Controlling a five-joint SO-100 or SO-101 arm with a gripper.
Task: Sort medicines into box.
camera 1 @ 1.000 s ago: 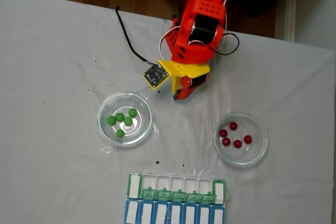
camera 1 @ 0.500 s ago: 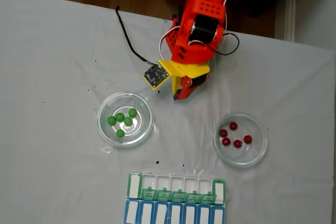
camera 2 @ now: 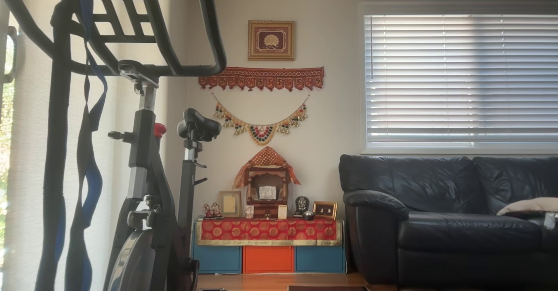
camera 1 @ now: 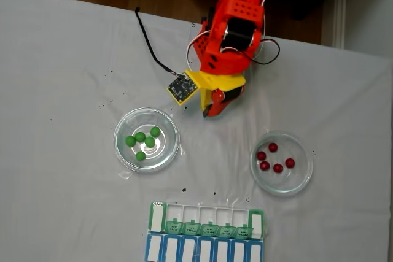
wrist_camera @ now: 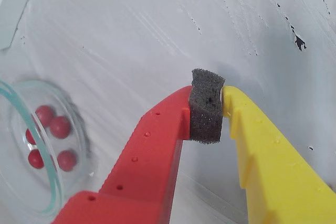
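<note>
Above the worktop, nothing has shifted: the hand stays clenched on its foam pad, empty; green medicines and red medicines wait in dishes, box unfilled.

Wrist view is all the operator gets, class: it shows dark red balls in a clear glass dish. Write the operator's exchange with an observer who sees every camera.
Operator: Where are the green medicines?
Observer: In the fixed view, five small bright green balls lie in a second round clear glass dish, left of the red balls' dish.
Operator: And the box?
Observer: The flat green-and-blue plastic pill organizer sits at the bottom edge, below and between both dishes.
</note>
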